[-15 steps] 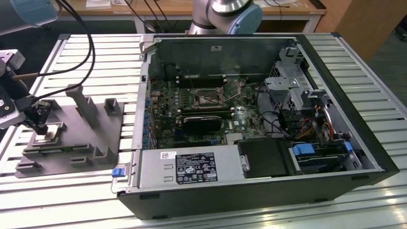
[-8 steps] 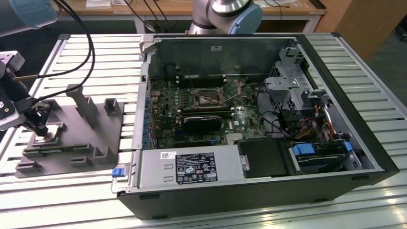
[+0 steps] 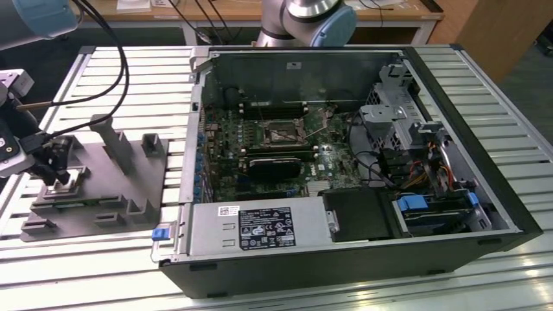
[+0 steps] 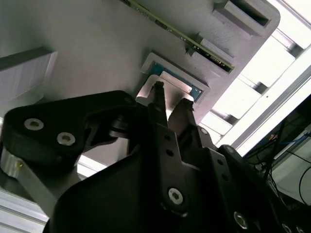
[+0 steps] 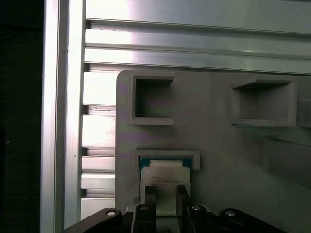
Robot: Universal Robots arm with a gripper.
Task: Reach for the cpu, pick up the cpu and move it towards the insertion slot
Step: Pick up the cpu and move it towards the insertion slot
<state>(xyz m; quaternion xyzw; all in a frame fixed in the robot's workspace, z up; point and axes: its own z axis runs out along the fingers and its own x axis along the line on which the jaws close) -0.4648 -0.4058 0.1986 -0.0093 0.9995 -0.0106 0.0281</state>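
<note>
The cpu (image 5: 165,171), a flat silvery square, lies in a shallow framed recess of the grey fixture (image 5: 218,145); in the second wrist view the cpu (image 4: 176,83) shows its tan-green rim. My gripper (image 5: 165,192) is right over it, open, its two black fingertips a narrow gap apart with the chip's top showing between them. In the exterior view the gripper (image 3: 57,180) is low over the fixture (image 3: 108,197) at that view's left. The insertion slot (image 3: 281,134) sits on the motherboard inside the open computer case, far off toward that view's right.
The open black computer case (image 3: 449,214) lies on a slatted aluminium table (image 3: 112,71), with drive bays, cables and a power supply (image 3: 259,227) inside. Upright grey posts (image 3: 111,139) rise from the fixture beside my gripper. A second arm's base (image 3: 307,19) stands behind the case.
</note>
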